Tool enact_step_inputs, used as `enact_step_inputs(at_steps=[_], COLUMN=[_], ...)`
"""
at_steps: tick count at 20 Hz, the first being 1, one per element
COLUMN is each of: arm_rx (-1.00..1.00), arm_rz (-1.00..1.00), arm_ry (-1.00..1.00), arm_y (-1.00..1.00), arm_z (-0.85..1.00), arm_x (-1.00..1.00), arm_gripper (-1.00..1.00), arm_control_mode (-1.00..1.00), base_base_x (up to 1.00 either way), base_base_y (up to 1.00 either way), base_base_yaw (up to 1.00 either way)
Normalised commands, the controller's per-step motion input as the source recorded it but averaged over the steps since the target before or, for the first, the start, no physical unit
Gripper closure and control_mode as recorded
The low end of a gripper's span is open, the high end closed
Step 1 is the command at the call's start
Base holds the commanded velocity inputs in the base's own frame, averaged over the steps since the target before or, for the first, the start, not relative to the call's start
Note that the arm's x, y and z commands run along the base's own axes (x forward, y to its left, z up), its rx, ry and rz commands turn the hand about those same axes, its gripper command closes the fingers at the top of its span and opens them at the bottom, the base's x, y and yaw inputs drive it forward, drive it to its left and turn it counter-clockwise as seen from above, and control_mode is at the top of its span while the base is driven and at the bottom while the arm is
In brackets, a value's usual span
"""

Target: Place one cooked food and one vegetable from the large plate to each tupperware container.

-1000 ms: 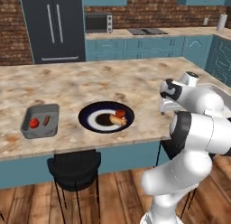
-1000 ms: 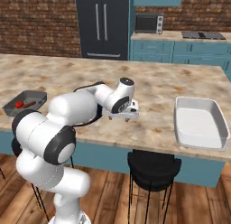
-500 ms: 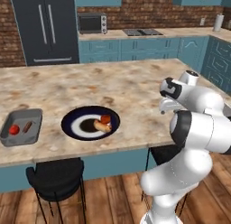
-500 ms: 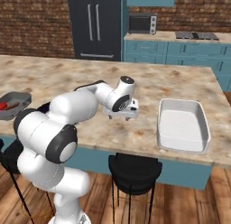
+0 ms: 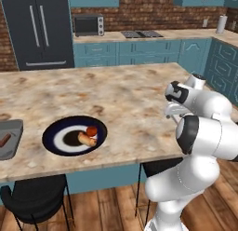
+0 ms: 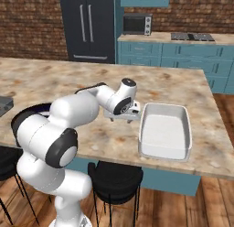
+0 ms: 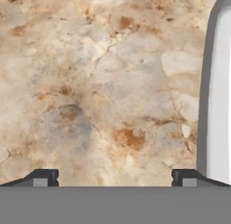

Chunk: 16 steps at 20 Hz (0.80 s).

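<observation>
The large plate (image 5: 56,132), navy-rimmed with a dark centre, lies near the island's front edge and holds a browned sausage (image 5: 86,140) and a red tomato (image 5: 91,131). The small dark grey container (image 5: 10,146) sits at the far left with a sausage (image 5: 4,140) in it. The larger white container (image 6: 165,130) stands bare inside at the island's right end. My gripper (image 6: 122,117) hovers low over the bare counter just left of that container. In the hand view the gripper (image 7: 115,178) is open, nothing between its fingertips (image 7: 45,177), and the white container's rim (image 7: 212,83) runs along the right.
The marble island counter (image 5: 121,95) stretches wide between plate and gripper. Black stools (image 6: 114,180) stand under its front edge. A dark fridge (image 5: 39,30), a microwave (image 5: 88,25) and teal cabinets line the back wall.
The whole picture has shifted left, so the base has driven right. The white container now lies close beside the gripper; the grey one nears the left edge. The arm's pose looks the same.
</observation>
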Motion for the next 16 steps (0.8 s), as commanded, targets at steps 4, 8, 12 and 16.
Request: enact_step_inputs(at_steps=[4, 8, 12, 16], arm_rx=[0.00, 0.00, 0.00, 0.00], arm_rz=[0.00, 0.00, 0.00, 0.00], arm_ry=[0.00, -0.01, -0.03, 0.03], arm_y=[0.00, 0.39, 1.00, 1.00], arm_z=[0.00, 0.00, -0.04, -0.10], arm_x=[0.00, 0.29, 0.11, 0.03], arm_gripper=[-1.00, -1.00, -1.00, -1.00], arm_control_mode=[1.00, -1.00, -1.00, -1.00], base_base_x=[0.93, 0.48, 0.00, 0.00], base_base_y=[0.10, 0.20, 0.00, 0.00], base_base_yaw=[0.00, 0.00, 0.00, 0.00])
